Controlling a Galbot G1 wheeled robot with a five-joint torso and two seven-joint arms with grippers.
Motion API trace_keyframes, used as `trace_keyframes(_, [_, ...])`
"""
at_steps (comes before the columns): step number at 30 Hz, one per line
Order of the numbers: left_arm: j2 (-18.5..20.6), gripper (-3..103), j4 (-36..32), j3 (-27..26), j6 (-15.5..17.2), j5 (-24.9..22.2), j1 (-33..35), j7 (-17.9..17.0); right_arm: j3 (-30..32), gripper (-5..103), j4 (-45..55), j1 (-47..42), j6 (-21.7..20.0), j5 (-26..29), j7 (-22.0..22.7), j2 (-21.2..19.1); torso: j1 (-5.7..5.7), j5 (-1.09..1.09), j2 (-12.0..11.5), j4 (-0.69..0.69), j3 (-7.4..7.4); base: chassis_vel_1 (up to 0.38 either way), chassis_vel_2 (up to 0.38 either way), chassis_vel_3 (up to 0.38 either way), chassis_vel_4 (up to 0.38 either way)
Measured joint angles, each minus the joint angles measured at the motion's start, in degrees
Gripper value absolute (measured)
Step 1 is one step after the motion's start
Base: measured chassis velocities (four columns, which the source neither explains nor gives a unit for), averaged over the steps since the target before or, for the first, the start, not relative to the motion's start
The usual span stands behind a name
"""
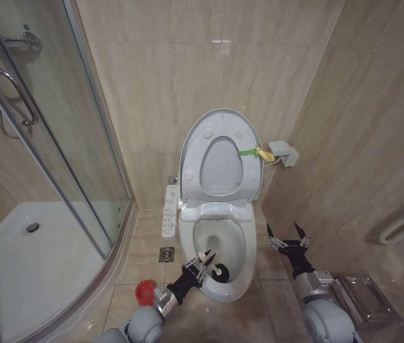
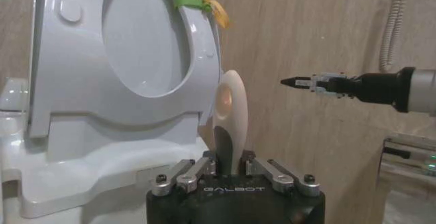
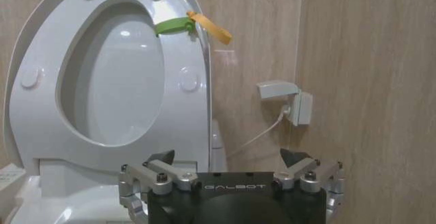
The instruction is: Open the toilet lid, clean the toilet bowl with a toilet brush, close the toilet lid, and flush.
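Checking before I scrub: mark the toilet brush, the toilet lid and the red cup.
toilet brush (image 1: 219,272), head view, black bristle head.
toilet lid (image 3: 41,117), right wrist view, raised underside.
red cup (image 1: 144,291), head view, rim.

left end effector (image 1: 200,268) clamped, right end effector (image 1: 288,239) spread

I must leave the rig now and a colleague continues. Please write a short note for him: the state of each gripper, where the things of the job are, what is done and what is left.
Left gripper: shut on the toilet brush, by its pale handle, with the black head at the front rim of the toilet bowl.
Right gripper: open, holds nothing, in the air to the right of the bowl.
Toilet lid: up, leaning toward the wall, with the seat raised against it.
Red cup holder: on the floor, left of the bowl.
Done: lid opened, brush taken.
Left: scrub the bowl, close the lid, flush.
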Motion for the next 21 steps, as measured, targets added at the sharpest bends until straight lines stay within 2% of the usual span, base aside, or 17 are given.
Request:
trace_keyframes(6, [0.0, 19, 4.2, -0.9, -0.3, -0.1, -0.4, 0.7, 0.0, 100, 0.0, 0.0, 0.0, 0.0, 0.0, 0.0, 0.00, 0.00, 0.0, 0.01, 0.00, 0.000, 0.000, 0.000, 0.000])
trace_keyframes(10, [-1.1, 19, 9.5, -2.7, -1.4, -1.3, -3.3, 1.5, 0.0, 100, 0.0, 0.0, 0.0, 0.0, 0.0, 0.0, 0.00, -0.01, 0.0, 0.00, 0.00, 0.000, 0.000, 0.000, 0.000])
trace_keyframes(12, [-1.2, 19, 9.8, -3.2, -1.6, -1.5, -3.8, 1.5, 0.0, 100, 0.0, 0.0, 0.0, 0.0, 0.0, 0.0, 0.00, -0.01, 0.0, 0.00, 0.00, 0.000, 0.000, 0.000, 0.000])
trace_keyframes(21, [-0.2, 19, -0.1, -1.7, -1.3, -0.5, -2.4, -0.3, 0.0, 100, 0.0, 0.0, 0.0, 0.0, 0.0, 0.0, 0.00, 0.00, 0.0, 0.00, 0.00, 0.000, 0.000, 0.000, 0.000])
